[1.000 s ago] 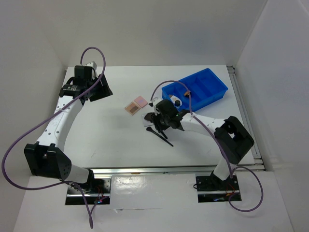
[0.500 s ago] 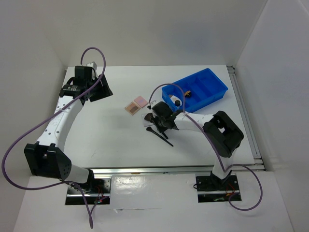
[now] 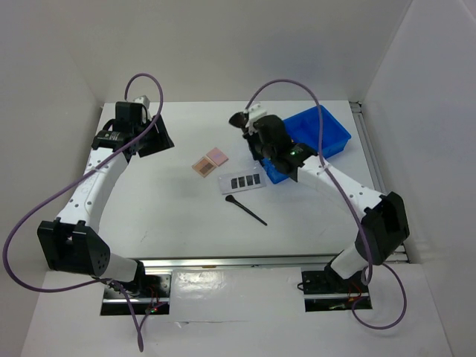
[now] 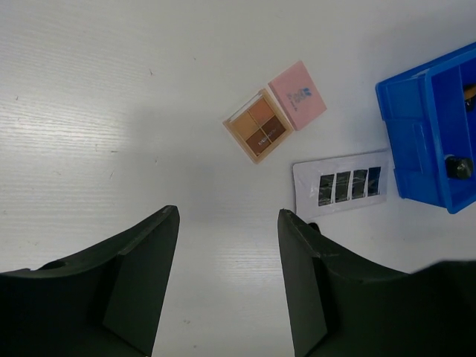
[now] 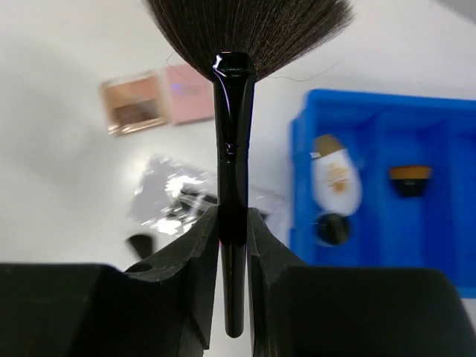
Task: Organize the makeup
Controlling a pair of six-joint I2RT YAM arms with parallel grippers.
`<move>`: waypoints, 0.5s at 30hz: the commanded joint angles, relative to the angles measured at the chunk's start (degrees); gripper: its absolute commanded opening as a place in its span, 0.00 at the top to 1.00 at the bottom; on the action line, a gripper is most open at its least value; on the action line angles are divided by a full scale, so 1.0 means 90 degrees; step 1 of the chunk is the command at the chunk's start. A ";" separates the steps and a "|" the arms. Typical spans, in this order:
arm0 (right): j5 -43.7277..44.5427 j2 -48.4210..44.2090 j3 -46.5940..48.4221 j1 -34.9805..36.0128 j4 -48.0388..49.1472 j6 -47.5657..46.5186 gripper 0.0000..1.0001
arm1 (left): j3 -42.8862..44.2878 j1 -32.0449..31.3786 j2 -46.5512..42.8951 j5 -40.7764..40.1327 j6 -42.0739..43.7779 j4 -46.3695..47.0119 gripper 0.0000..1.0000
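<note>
Though partly sorted, plenty left loose: low centre, thin black brush (image 3: 245,210); above it, strip palette (image 3: 242,181), tan compact (image 3: 202,166), pink compact (image 3: 216,155). Farther up right, blue bin (image 3: 331,134) already holding white tube (image 5: 335,178) and two small capped items. Fan brush (image 5: 233,104) pinched in right gripper (image 5: 232,219) beside bin; left gripper (image 4: 228,223) wide and empty, upper left.

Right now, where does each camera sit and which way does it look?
Top external: fixed above and behind, looking down on the white table; left arm and right arm show whole.
Left wrist: on the left arm, looking down at the tan square compact, pink square compact and grey strip palette; its open jaws show.
Right wrist: on the right arm, looking past jaws shut on a black bristle brush toward the blue plastic divided bin.
Shared: all three show both compacts, the palette and the bin.
</note>
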 commanded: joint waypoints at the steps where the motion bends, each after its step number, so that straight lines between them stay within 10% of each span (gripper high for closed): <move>1: 0.0495 0.0147 0.0199 -0.0638 0.0242 -0.0538 0.83 | 0.0033 0.0013 -0.0161 0.0069 0.0060 0.0199 0.31; 15: -0.0090 0.1710 0.0598 -0.2544 0.0809 -0.0988 0.83 | 0.0209 0.0013 -0.0034 0.0010 0.0060 0.0199 0.31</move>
